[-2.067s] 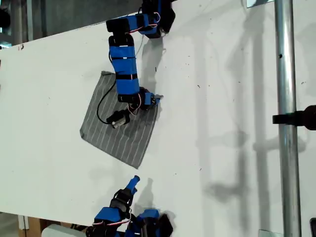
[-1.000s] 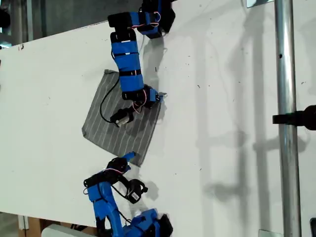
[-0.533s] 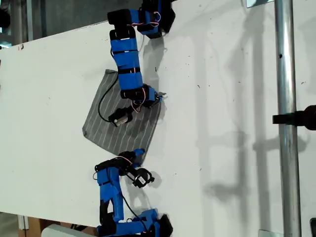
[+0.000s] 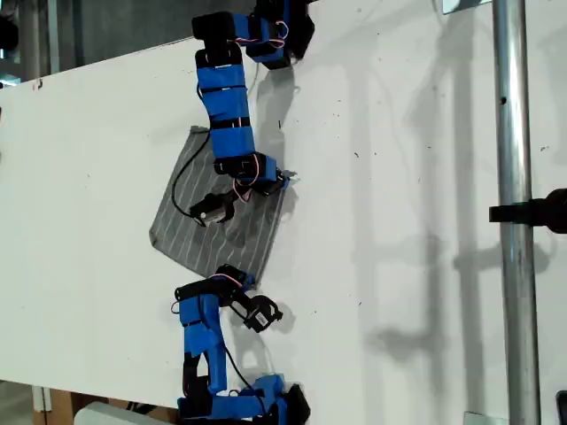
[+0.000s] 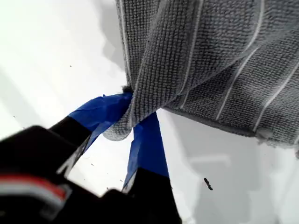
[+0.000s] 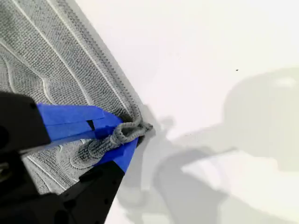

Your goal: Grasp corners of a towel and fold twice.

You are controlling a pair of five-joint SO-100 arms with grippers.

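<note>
**Two towel corners pinched, first fold not yet made**

My first gripper [image 5: 133, 123] is clamped on a corner [image 5: 119, 130] of the grey striped towel [image 5: 210, 60]. The cloth rises out of the jaws in a draped fold, so that corner looks lifted off the white table [image 5: 42, 60]. Judgement: the pinch sits at the very tip so the edge can be carried across without bunching the middle.

My second gripper [image 6: 122, 136] is closed on another corner [image 6: 133, 128], the fabric rolled into a small ridge between the blue tips. Here the towel [image 6: 42, 56] lies flat on the table [image 6: 210, 46] up to the pinch.

The exterior view gives the layout the wrist cameras lack: the towel [image 4: 221, 217] lies as a diamond on the table [image 4: 399, 221] left of centre, and an arm reaches it from each table edge. I cannot match either arm to a wrist view. Only the wrist views show cloth actually between the jaws.
</note>
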